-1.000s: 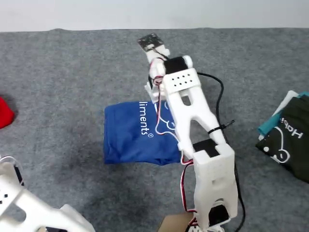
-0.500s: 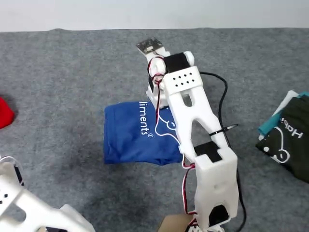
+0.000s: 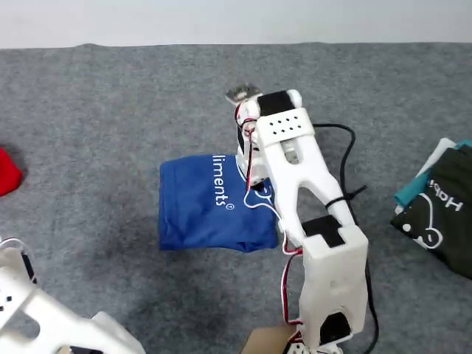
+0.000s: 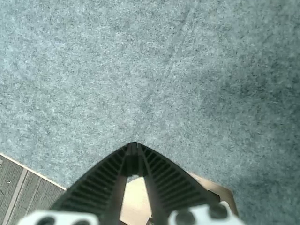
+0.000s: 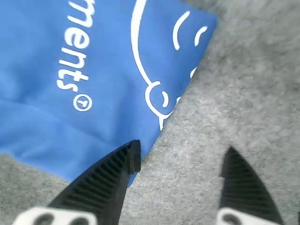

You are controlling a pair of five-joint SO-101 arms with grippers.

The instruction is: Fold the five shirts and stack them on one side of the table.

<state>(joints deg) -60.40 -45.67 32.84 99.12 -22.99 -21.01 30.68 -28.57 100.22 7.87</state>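
Blue folded shirt with white print (image 3: 203, 203) lies mid-frame; our right gripper (image 5: 183, 149), jaws spread and empty, has drawn back over its right edge, so we judge a stacking grasp comes next

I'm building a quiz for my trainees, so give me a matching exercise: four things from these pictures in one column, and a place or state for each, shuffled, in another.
1 blue shirt
2 red shirt
3 black shirt
4 left gripper

A fingers shut
B high view's left edge
C folded, mid-table
D high view's right edge

Pairs: 1-C, 2-B, 3-D, 4-A
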